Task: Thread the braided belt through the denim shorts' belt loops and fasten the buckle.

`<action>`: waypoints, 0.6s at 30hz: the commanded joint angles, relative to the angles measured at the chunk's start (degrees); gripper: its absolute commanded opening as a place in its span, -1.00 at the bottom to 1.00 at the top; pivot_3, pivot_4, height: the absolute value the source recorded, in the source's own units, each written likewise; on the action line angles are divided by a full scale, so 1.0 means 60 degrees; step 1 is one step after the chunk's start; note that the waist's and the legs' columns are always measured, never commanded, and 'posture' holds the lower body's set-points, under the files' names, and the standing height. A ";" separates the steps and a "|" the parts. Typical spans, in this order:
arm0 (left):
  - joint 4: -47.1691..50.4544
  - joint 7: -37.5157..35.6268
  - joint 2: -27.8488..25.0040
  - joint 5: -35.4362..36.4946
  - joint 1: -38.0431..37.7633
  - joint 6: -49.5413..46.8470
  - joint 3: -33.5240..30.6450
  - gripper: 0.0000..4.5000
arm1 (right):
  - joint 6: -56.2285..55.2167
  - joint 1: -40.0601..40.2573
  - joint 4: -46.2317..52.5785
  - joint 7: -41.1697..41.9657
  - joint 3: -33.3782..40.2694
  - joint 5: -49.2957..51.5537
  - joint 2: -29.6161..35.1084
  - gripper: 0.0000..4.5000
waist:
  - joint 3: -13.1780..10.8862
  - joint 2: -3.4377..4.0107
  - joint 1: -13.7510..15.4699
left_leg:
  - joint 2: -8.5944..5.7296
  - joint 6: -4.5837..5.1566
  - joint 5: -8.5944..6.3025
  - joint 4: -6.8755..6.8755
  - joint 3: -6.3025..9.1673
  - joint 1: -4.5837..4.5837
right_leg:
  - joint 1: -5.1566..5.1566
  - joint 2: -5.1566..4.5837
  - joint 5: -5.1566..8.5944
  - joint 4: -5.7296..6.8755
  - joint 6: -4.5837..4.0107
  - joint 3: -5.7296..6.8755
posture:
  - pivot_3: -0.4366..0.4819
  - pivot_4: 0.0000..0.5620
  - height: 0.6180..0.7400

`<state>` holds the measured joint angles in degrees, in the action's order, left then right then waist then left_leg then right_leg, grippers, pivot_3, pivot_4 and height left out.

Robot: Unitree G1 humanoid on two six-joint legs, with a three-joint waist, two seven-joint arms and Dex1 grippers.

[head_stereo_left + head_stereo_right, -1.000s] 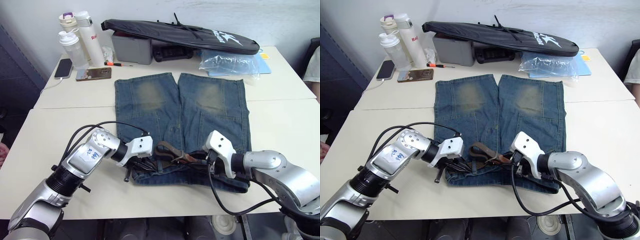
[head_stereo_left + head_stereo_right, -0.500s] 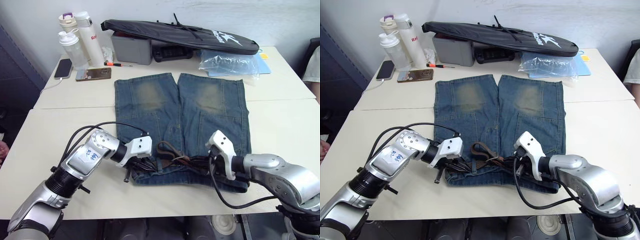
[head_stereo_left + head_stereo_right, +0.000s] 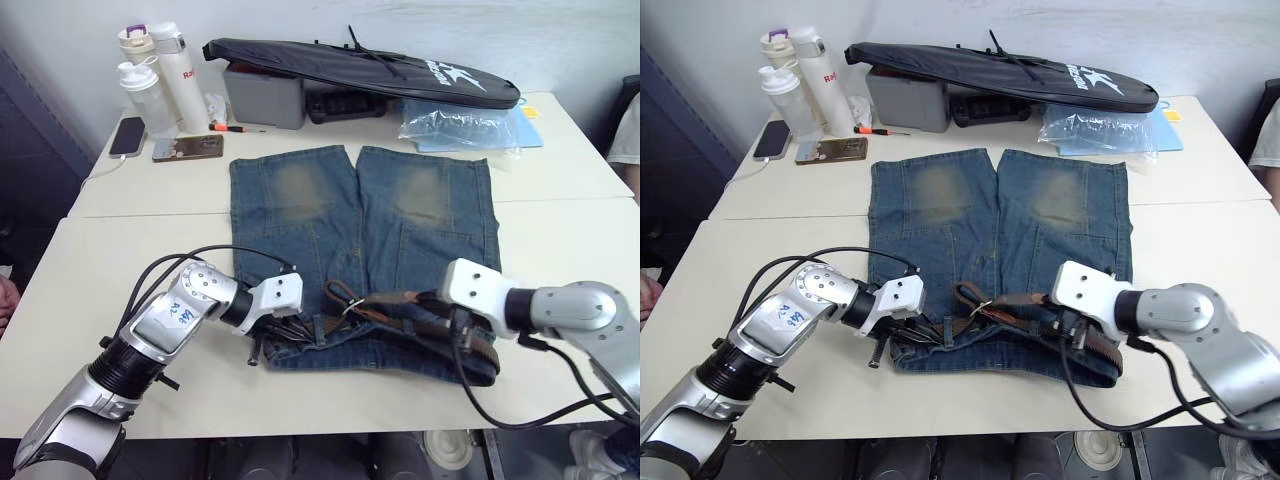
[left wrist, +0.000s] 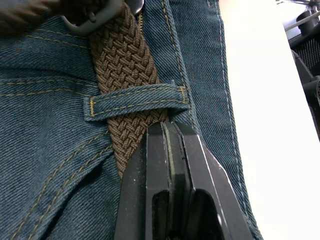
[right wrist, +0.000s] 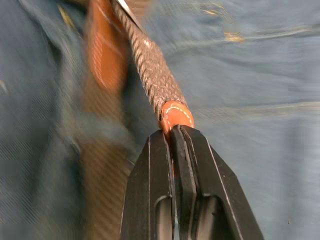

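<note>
Denim shorts lie flat on the desk, waistband toward the robot, legs pointing away. Braided belt runs along the waistband, buckle near the middle.

Left hand is clamped on the braided strap right below a belt loop; the left wrist view shows the strap passing under that loop, which the head views leave too small to read. Head view puts this hand at the waistband's left part.

Right hand pinches the belt's tan leather tip, fingers closed on it; wrist view is blurred beyond that. Head view shows it over the shorts' right side.

Bottles, phone, black bag at the desk's far edge.
</note>
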<state>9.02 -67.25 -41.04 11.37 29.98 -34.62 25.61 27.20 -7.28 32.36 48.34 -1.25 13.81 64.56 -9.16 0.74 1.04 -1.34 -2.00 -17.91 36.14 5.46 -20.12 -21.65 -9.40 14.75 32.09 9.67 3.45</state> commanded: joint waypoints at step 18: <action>-0.0906 -0.0612 -0.0485 -0.0462 -0.0411 0.0431 0.0317 -1.00 | -0.5531 0.5939 -0.2440 0.1961 0.5293 -0.2083 -0.0823 -0.99 | 0.0010 0.0000 0.0041 | 0.0020 -0.0006 -0.0027 -0.0001 -0.0051 0.0011 | 0.0022 0.0008 0.0024 -0.0013 -0.0035 -0.0034 | -0.05 -0.47 1.00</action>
<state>6.51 -69.71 -42.11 11.38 29.36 -30.96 25.36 -4.99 27.38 21.63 60.22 27.25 3.91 59.91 -9.10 0.74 1.29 -1.23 -2.04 -18.07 36.15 5.15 -20.06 -21.51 -9.35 14.89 32.00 9.46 3.24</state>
